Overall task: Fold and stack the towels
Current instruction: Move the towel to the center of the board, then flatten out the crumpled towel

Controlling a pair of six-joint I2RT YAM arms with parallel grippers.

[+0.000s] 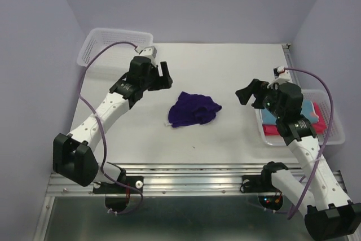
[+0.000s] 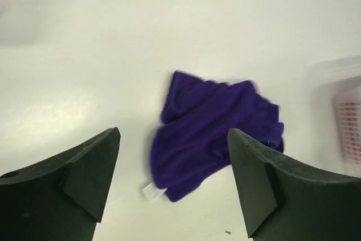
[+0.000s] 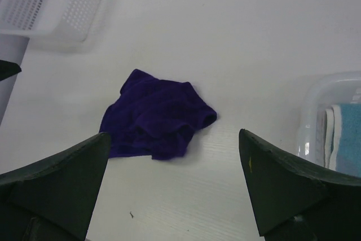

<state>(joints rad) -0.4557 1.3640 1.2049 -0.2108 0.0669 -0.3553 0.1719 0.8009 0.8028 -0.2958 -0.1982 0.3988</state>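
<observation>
Purple towel [image 1: 194, 109] lies crumpled on the bench [image 1: 225, 66], just ahead of the left jaws and a bit further out from the right jaws. Both pairs are spread wide, holding nothing. Left looks slightly nearer imo.

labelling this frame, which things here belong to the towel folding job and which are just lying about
Job: crumpled dark purple cloth towel; light blue folded towel; pink towel beside it; white plastic basket holding those two towels.
Lying about: white mesh plastic basket, far left.
</observation>
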